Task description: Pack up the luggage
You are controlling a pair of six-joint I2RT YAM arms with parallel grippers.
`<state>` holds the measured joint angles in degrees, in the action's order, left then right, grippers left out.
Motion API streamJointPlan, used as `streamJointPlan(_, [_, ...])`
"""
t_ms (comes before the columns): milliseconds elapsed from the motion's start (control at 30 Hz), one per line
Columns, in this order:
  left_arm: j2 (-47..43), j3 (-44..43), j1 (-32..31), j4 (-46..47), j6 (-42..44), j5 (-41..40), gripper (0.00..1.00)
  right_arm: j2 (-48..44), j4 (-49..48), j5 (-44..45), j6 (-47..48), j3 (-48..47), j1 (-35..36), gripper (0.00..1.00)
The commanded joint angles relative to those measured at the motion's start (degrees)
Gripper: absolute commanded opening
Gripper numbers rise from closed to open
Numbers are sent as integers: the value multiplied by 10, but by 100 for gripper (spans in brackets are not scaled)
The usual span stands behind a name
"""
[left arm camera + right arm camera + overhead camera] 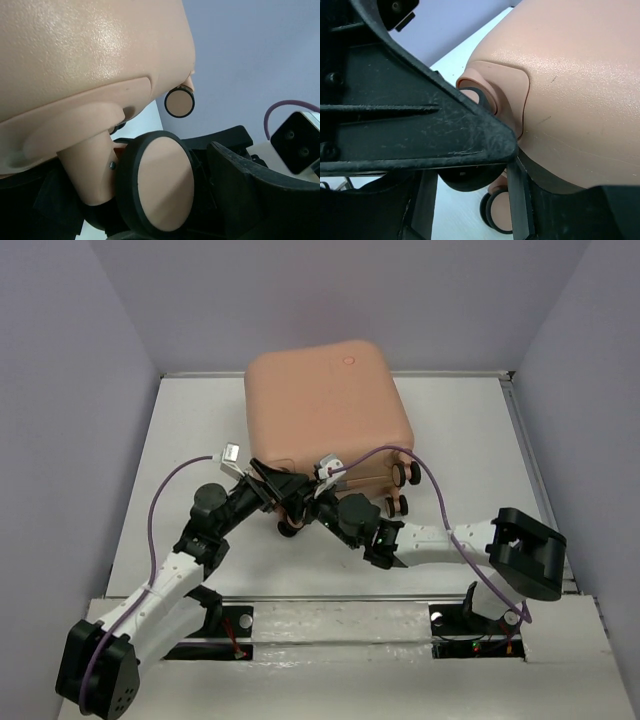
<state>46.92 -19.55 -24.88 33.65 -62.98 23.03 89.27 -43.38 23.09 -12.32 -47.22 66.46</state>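
Peach-pink luggage (325, 405) rests against left hand (278, 488) and right hand (312, 508), apparently touching.

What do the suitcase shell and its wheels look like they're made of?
The suitcase shell looks like hard moulded plastic: peach-pink, finely pebbled, semi-gloss with soft highlights. The nearest wheel seems a pink plastic disc in a matte black tyre, possibly rubber; the look leaves that open.

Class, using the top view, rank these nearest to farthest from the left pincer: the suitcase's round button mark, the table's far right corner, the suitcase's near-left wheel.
1. Near-left wheel, just beside the left pincer.
2. Round button mark, on the shell's far side.
3. Table's far right corner, farthest.
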Motion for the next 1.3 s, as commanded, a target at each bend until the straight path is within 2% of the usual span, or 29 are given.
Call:
streamJointPlan(0, [-47,-11,10,16,42,40,95,5,-62,58,5,-30,-12,7])
streamJointPlan(67, [-84,-33,17,-98,117,9,93,1,-63,65,9,-27,-12,7])
streamJointPlan(133, [-121,-46,18,-210,156,-79,91,-9,-64,72,13,-18,-12,7])
streamJointPlan(233, [-213,-39,18,-312,193,-190,85,-26,-64,80,26,-2,-12,7])
streamJointPlan(300, [-269,-26,18,-354,205,-224,76,-48,-62,85,33,9,-12,7])
streamJointPlan(333, [-283,-12,16,-381,209,-254,66,-55,-60,85,40,18,-12,7])
streamJointPlan(400, [-296,10,6,-353,191,-224,59,-75,-48,75,39,26,-19,7])
streamJointPlan(467, [-272,35,5,-350,176,-210,52,-85,-33,71,40,31,-19,7])
streamJointPlan(567, [-238,56,1,-340,182,-214,51,-102,-12,63,40,41,-31,7])
streamJointPlan(767, [-178,59,-30,-244,228,-224,49,-124,-2,47,29,61,-42,7])
streamJointPlan(933, [-98,52,-128,-166,244,-293,49,-140,2,42,23,80,-48,7])
streamJointPlan(1100, [-25,32,-152,-126,273,-324,50,-153,6,42,19,92,-48,7])
streamJointPlan(1267, [6,8,-152,-119,294,-402,51,-161,7,37,19,94,-48,7])
